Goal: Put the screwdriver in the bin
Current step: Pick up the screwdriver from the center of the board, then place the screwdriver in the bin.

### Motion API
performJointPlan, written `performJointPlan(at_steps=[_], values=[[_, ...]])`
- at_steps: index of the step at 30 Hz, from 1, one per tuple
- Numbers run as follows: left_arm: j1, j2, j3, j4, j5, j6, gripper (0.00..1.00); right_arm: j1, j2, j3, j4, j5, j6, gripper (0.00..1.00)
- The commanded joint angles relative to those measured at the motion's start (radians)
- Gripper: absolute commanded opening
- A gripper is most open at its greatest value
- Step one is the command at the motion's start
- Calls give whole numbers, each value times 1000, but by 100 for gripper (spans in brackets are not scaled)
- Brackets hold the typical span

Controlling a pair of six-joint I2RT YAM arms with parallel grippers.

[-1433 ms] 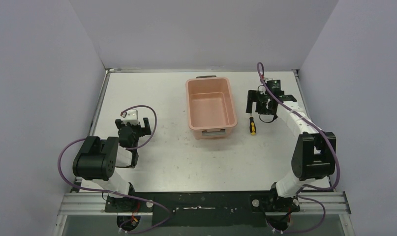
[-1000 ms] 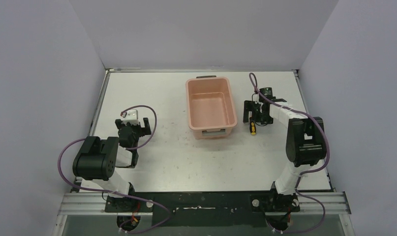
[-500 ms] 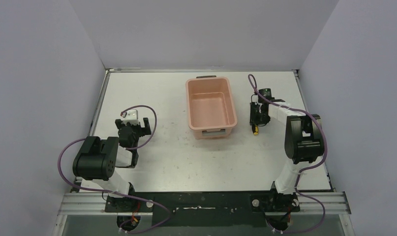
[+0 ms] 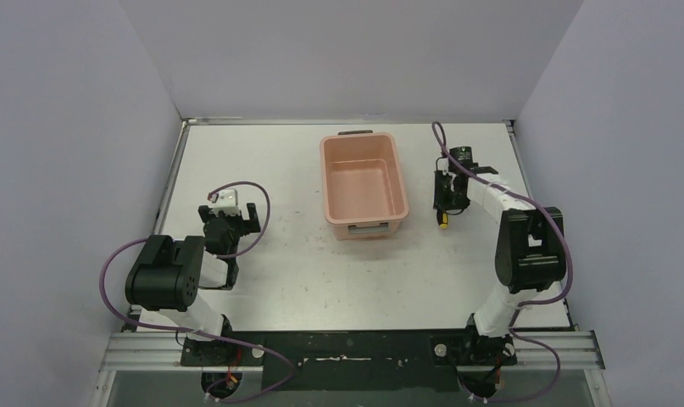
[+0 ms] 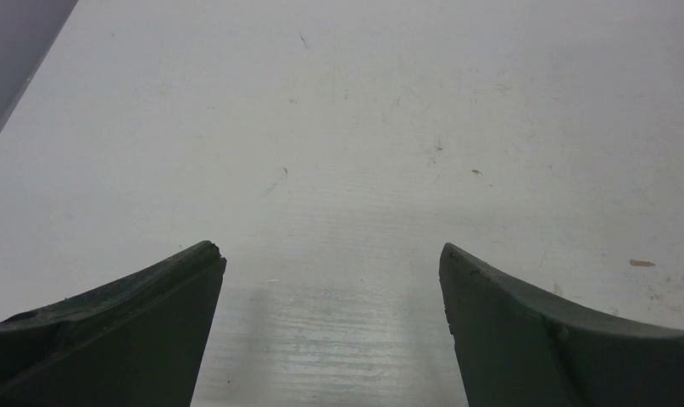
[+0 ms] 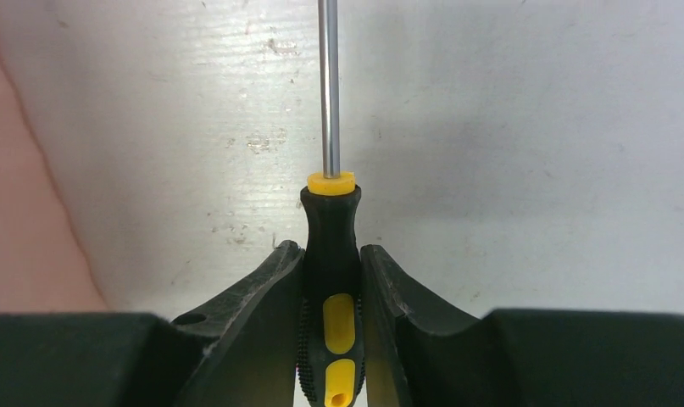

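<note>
**A:** From overhead, the salmon-pink rectangular plastic bin (image 4: pixel 364 186) sits mid-table near the far edge of the white table (image 4: pixel 321 280). Just beside its right wall, the right gripper (image 4: pixel 445 202) covers the slim black-and-yellow screwdriver (image 4: pixel 442 224).

**B:** And the left gripper (image 4: pixel 236 219)?

**A:** It's by the left edge. Its wrist view shows the fingers spread wide, holding nothing.

**B:** Right wrist view?

**A:** The jaws are clenched on the rubbery black handle, with the metal shaft pointing straight ahead. I can't tell whether it's off the table.

**B:** How to do it well?

**A:** I'd lift straight up and clear the rim before swinging left. The shaft sticks out, so keep it level, then let go low over the bin's floor.
</note>
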Motion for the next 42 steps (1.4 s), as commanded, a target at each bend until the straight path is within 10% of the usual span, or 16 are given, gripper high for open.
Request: performJointPlan(at_steps=[1, 21, 42], values=[[-1, -7, 17, 29, 5, 8, 97, 5, -114, 83, -36, 28, -11, 16], [-1, -5, 17, 30, 5, 8, 97, 27, -297, 216, -183, 10, 2, 19], [-1, -6, 17, 29, 5, 8, 97, 401, -119, 341, -148, 69, 141, 18]])
